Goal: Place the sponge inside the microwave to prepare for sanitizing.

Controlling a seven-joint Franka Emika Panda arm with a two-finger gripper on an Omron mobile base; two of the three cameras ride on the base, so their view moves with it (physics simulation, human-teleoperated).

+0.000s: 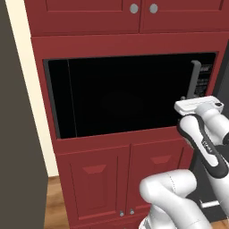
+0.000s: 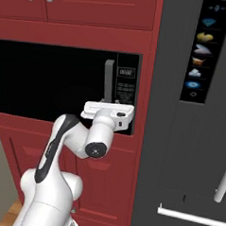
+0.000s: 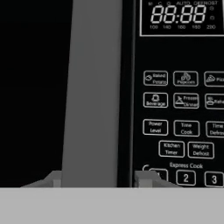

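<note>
The microwave sits in red cabinetry with its black glass door closed, so the cavity is hidden. Its grey vertical door handle stands at the door's right side, beside the black button panel. My gripper reaches straight in at the handle's lower part. In the hand view the handle runs up between my two fingertips, which stand open at its two sides; my gripper is not yet shut on it. The sponge is out of view.
Red cabinet doors lie below the microwave, and more of them above. A tall dark fridge with a long silver handle stands close on the right. A dark panel borders the left.
</note>
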